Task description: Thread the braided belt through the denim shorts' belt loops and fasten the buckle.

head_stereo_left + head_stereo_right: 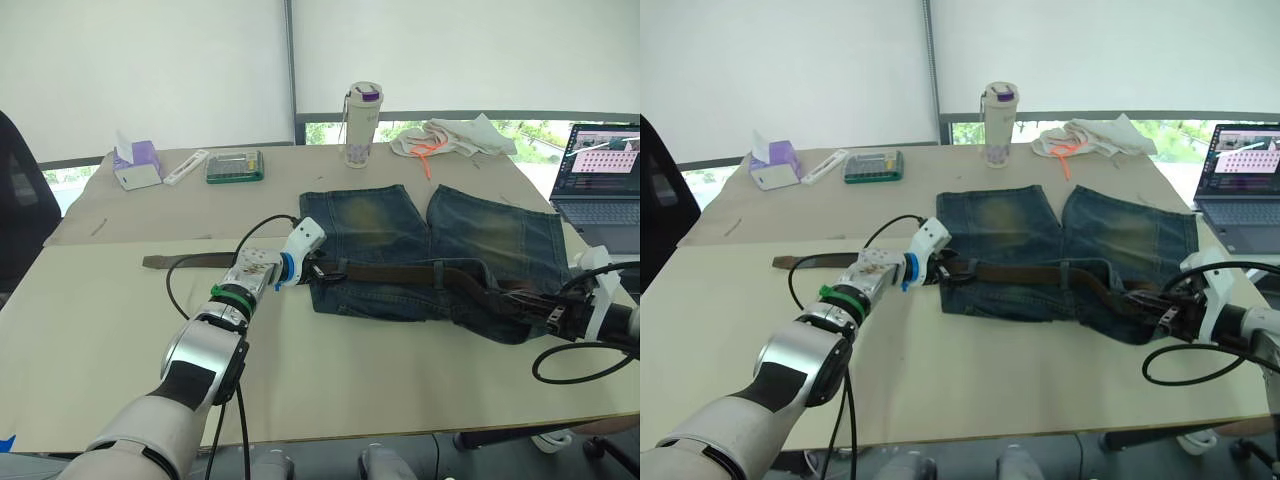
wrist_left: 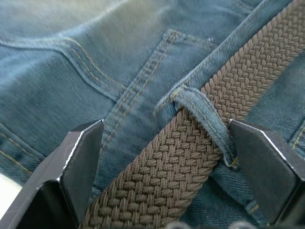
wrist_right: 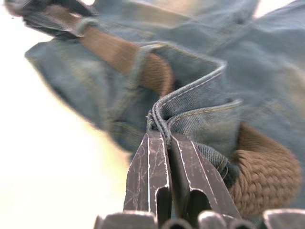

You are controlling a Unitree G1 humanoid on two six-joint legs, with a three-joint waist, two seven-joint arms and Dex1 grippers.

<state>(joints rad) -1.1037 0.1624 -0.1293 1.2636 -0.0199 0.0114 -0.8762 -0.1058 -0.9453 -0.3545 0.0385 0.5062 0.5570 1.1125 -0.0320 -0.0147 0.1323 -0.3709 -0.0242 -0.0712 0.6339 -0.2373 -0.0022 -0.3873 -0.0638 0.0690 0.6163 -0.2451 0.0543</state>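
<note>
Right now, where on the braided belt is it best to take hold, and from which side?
Probably the braided belt just before the belt loop, coming from above with the open left pincer straddling its width. The strap lies flat on the denim shorts, so only its edges offer grip.

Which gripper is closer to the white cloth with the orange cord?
Right, though neither is close. The right gripper pinches the denim shorts below the white cloth; the left gripper is farther, straddling the braided belt.

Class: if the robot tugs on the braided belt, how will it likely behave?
The braided belt probably flexes limply: it curves along the denim shorts. Its woven surface likely grips, dragging at the belt loop. The left gripper straddles it, open.
</note>
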